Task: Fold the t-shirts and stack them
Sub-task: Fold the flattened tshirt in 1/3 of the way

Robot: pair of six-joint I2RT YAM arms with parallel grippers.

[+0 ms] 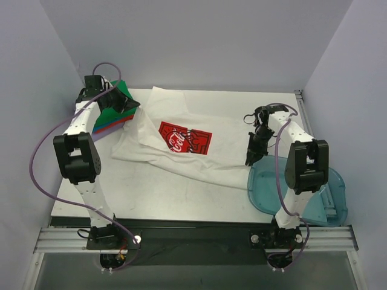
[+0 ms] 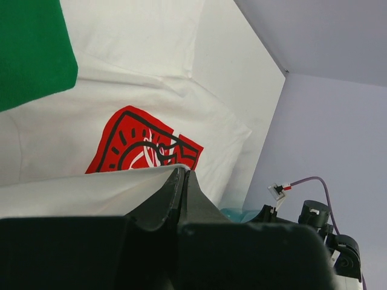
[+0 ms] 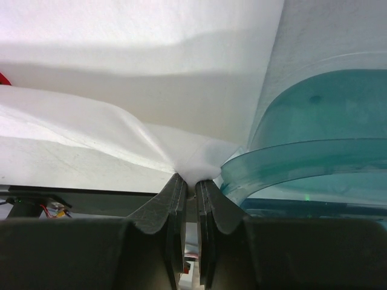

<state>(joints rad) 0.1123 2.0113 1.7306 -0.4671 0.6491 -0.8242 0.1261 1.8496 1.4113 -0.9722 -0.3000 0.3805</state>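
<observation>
The white t-shirt (image 1: pixel 187 136) with a red logo (image 1: pixel 185 138) lies spread across the table's middle. It also shows in the left wrist view (image 2: pixel 151 115) and the right wrist view (image 3: pixel 121 72). My left gripper (image 1: pixel 132 106) is shut on the shirt's left edge, beside the stack of folded shirts with a green one (image 1: pixel 115 106) on top; the green one also shows in the left wrist view (image 2: pixel 30 48). My right gripper (image 1: pixel 250 161) is shut on a pinch of the shirt's right edge (image 3: pixel 193 166), at the bin's rim.
A translucent blue plastic bin (image 1: pixel 314 193) lies at the near right, partly off the table; its rim (image 3: pixel 290 157) is right beside my right fingers. Grey walls enclose the table on three sides.
</observation>
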